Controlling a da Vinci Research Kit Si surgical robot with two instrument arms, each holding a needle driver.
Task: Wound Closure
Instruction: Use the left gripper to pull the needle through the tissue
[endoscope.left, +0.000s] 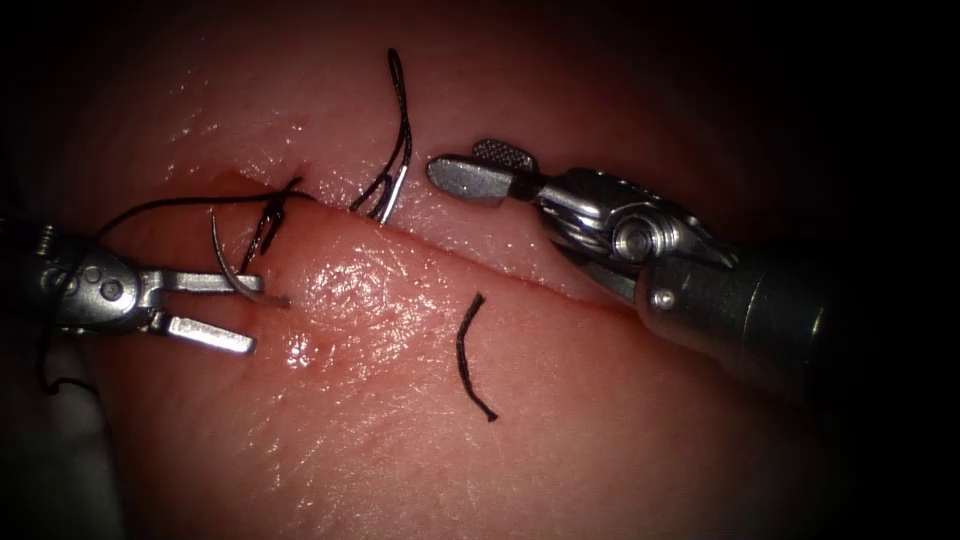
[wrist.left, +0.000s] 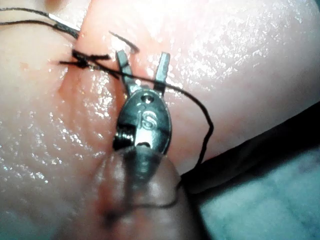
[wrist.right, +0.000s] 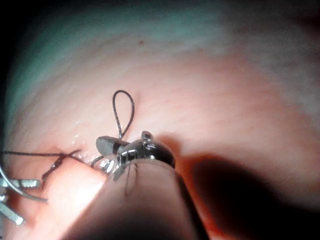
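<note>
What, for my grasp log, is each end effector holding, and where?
Nothing. Left end effector and right end effector both stand open. The needle lies free across the left one's upper jaw; whether it enters the tissue cannot be told.

A pale underlay (wrist.left: 270, 200) lies just beside the tissue (wrist.left: 240, 60), with dark shadow along their border.

The needle (endoscope.left: 232, 268) lies at the cut's (endoscope.left: 480, 262) left end, a thread piece (endoscope.left: 470, 358) on the tissue (endoscope.left: 380, 450) below.
</note>
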